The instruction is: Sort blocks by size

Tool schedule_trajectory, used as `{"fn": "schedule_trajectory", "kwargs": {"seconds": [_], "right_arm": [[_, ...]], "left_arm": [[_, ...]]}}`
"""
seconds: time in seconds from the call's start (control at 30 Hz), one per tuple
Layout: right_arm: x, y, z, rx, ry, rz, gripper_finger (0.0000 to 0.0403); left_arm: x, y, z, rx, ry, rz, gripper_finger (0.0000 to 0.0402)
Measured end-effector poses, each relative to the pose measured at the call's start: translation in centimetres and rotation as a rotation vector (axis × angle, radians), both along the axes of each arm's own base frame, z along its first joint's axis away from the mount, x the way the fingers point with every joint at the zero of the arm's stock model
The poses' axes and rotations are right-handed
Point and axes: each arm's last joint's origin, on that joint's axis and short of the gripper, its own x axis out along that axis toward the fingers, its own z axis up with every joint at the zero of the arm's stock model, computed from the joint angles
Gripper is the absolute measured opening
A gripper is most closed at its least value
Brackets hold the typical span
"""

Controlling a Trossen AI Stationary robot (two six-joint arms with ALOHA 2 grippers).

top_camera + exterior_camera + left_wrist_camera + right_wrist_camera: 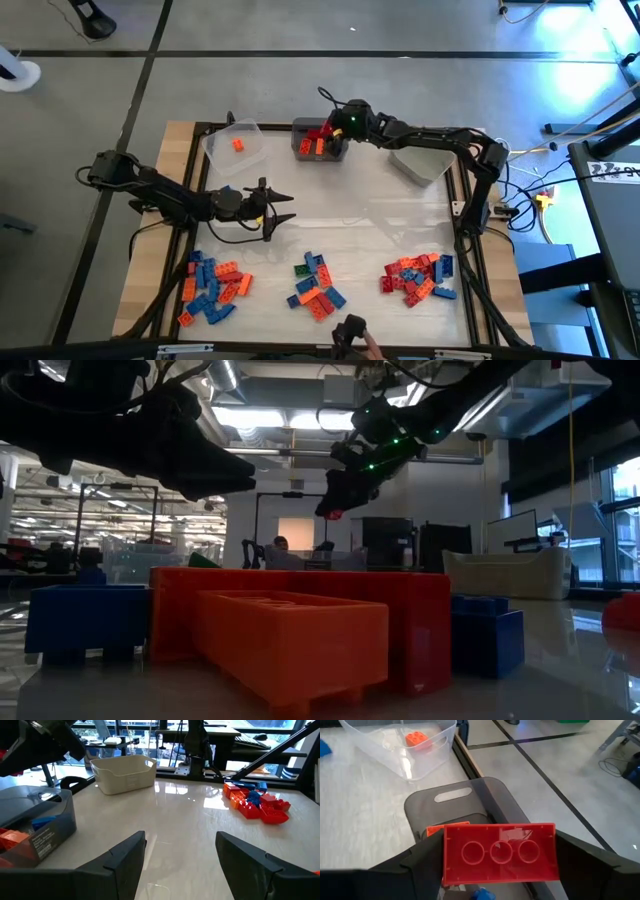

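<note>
The blocks lie in three piles of red, orange, blue and a few green along the table's near edge: a left pile point(215, 285), a middle pile point(315, 285) and a right pile point(420, 275). My right gripper point(335, 128) hangs over the grey bin point(318, 145) at the far middle, shut on a red block point(500, 852). That bin holds red and orange blocks. My left gripper point(288, 207) hovers open over bare table left of centre, with nothing between its fingers point(125, 860). My right gripper pinches the red block by its two short ends point(446, 855) between its two fingers point(420, 867), which lie across it. It comes from the table's right side, slanting down. The block is lifted clear above the grey bin, its hollow underside with three round tubes toward the wrist camera.
A clear bin point(237, 145) at the far left holds one orange block point(415, 739). A white bin point(425, 160) stands at the far right. Bare table spreads between the bins and the piles. A dark frame point(470, 230) edges the table.
</note>
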Motion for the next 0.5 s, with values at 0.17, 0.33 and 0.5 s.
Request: {"fn": "schedule_trajectory", "kwargs": {"seconds": [0.17,0.33,0.5], "right_arm": [[-0.14,-0.10,-0.06,0.015,-0.001,-0.072,0.0325],[-0.07,0.04,-0.03,0.062,-0.027,-0.042,0.0363],[-0.11,0.08,-0.14,0.056,-0.008,-0.029,0.0389]], "left_arm": [[0.00,0.00,0.00,0.000,0.000,0.000,0.0229],[0.01,0.00,0.05,-0.001,-0.005,0.000,0.0229],[0.01,0.00,0.07,-0.001,-0.008,0.000,0.0229]]}}
